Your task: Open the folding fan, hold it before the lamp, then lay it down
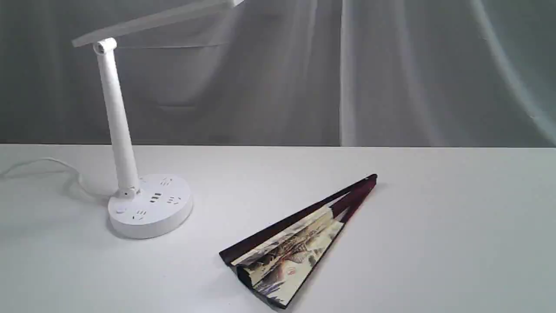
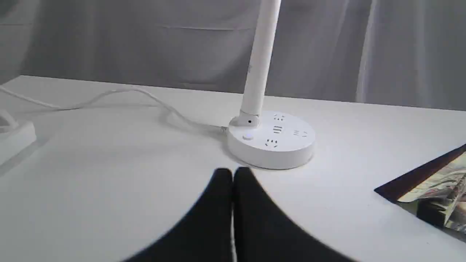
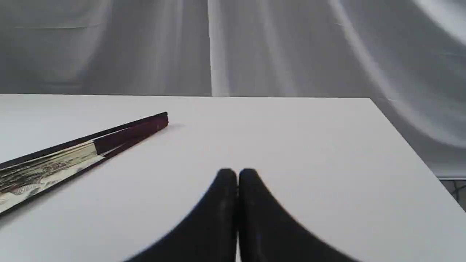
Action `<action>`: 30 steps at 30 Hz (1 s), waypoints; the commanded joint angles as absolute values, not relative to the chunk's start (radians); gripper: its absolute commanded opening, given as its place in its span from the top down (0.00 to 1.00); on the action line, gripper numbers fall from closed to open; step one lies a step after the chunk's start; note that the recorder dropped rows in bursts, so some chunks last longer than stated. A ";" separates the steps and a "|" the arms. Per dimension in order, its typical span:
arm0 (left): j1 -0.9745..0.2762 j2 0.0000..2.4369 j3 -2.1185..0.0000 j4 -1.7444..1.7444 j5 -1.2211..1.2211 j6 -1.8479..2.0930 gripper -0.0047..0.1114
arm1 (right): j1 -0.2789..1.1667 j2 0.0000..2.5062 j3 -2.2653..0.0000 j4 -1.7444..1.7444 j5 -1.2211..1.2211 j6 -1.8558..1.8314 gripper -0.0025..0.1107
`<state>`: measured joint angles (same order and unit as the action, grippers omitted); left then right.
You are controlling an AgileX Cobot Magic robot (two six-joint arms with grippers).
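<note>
The folding fan [image 1: 295, 243] lies flat on the white table, only partly spread, its pivot end pointing to the far right and its painted paper toward the front. Its maroon guard also shows in the left wrist view [image 2: 429, 187] and the right wrist view [image 3: 80, 153]. The white lamp [image 1: 130, 174] stands at the left on its round socket base, head tilted overhead. My left gripper [image 2: 233, 171] is shut and empty, well short of the lamp base [image 2: 271, 142]. Also shut and empty is my right gripper [image 3: 237, 171], which hovers over bare table to the right of the fan. Neither arm shows in the exterior view.
The lamp's white cord [image 2: 120, 95] trails left across the table to a white block [image 2: 14, 136] at the edge. A grey curtain [image 1: 391, 69] hangs behind the table. The table's right edge [image 3: 407, 140] runs well to the right of my right gripper.
</note>
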<state>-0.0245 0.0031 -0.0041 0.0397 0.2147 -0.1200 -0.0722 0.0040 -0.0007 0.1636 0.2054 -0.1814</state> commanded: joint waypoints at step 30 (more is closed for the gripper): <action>-0.024 0.000 0.000 -0.020 0.046 -0.224 0.96 | -0.080 0.000 0.000 0.315 -0.081 -0.178 0.98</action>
